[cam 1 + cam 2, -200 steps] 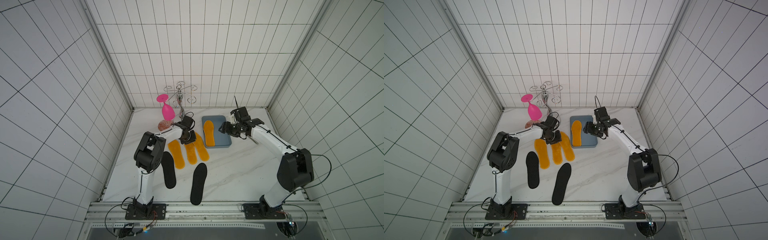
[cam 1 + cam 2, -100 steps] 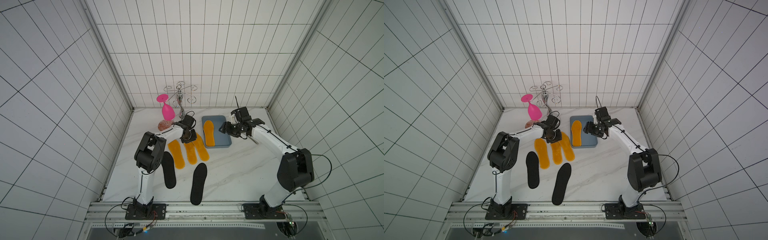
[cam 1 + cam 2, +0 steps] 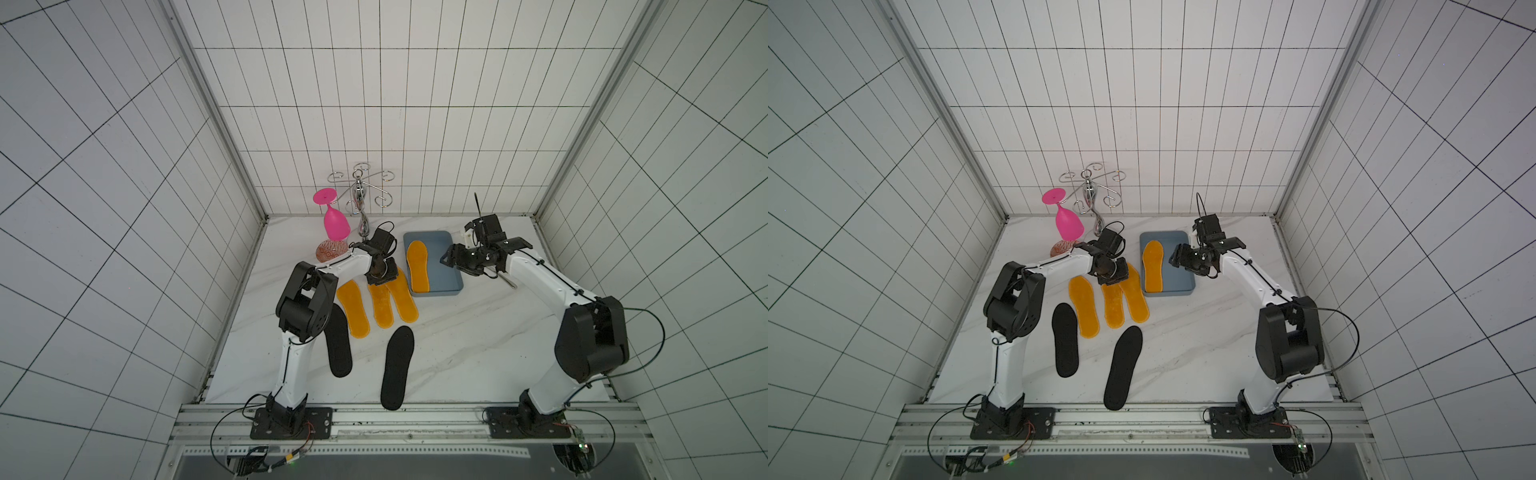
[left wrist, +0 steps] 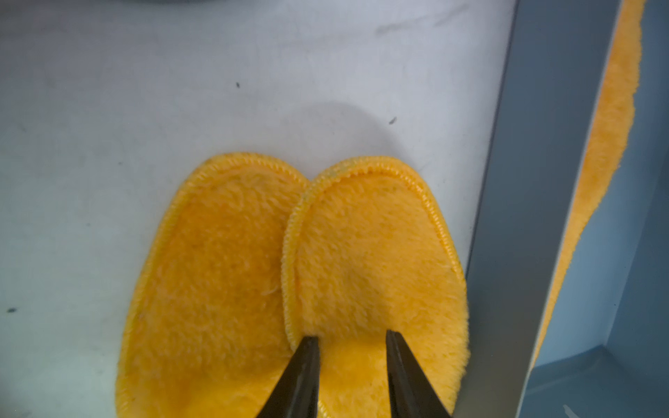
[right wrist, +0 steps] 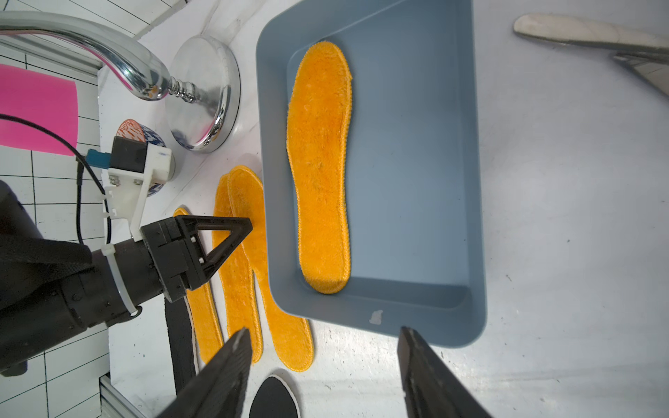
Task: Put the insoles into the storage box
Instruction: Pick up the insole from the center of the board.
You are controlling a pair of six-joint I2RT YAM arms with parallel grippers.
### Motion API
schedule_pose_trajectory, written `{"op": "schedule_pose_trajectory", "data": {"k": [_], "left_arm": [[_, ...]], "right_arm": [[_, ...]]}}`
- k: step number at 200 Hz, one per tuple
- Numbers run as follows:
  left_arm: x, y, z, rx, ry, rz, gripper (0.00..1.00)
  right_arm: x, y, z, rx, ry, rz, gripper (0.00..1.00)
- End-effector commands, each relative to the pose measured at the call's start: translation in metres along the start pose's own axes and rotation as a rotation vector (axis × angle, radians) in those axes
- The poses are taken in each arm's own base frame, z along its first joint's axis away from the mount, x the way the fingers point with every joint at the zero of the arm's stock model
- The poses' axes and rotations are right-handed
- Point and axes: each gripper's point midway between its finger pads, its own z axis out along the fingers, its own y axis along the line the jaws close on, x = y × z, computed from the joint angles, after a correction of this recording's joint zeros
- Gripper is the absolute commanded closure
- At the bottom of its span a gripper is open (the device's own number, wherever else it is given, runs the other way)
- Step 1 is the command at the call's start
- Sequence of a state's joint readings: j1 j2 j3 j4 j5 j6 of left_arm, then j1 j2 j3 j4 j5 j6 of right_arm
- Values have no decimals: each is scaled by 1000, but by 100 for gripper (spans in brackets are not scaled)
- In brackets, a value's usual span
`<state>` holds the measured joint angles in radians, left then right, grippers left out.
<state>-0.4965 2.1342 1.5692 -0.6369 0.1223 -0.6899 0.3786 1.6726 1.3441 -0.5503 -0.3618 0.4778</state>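
I am seeing the left pincer (image 4: pixel 351 340) resting part-spread, tips pressing the upper orange insole (image 4: pixel 373 253) on the tabletop (image 4: pixel 144 108), just left of the storage box (image 4: pixel 525 181). The right pincer (image 5: pixel 324 333) is hovering spread by its near-right corner. One fuzzy insole (image 5: pixel 320 163) is lying inside.

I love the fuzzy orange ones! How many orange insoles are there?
4. One orange insole lies inside the storage box. Three lie on the table beside it: two overlapping ones under the left claw, the third alone beyond them. None seems hidden.
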Motion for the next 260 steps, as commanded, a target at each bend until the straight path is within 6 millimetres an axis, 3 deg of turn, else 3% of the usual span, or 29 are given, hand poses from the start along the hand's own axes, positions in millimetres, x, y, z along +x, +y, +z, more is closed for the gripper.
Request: {"op": "schedule_pose_trajectory", "data": {"k": [1, 34, 92, 137, 168, 219, 260], "left_arm": [[15, 25, 14, -123, 48, 38, 65], [17, 34, 9, -211, 47, 102, 62], [-7, 20, -27, -209, -51, 122, 61], [-9, 29, -31, -256, -47, 125, 58], [-6, 41, -24, -271, -22, 105, 56], [-4, 30, -3, -209, 18, 86, 56], [5, 39, 10, -235, 52, 84, 65]], "right_arm": [[6, -10, 7, 2, 29, 6, 33], [4, -11, 8, -5, 31, 8, 33], [4, -14, 9, -15, 39, 21, 33], [7, -16, 9, -18, 47, 25, 33], [9, -16, 11, -22, 56, 28, 33], [10, -16, 12, -24, 59, 31, 33], [11, -17, 13, -22, 63, 32, 33]]}}
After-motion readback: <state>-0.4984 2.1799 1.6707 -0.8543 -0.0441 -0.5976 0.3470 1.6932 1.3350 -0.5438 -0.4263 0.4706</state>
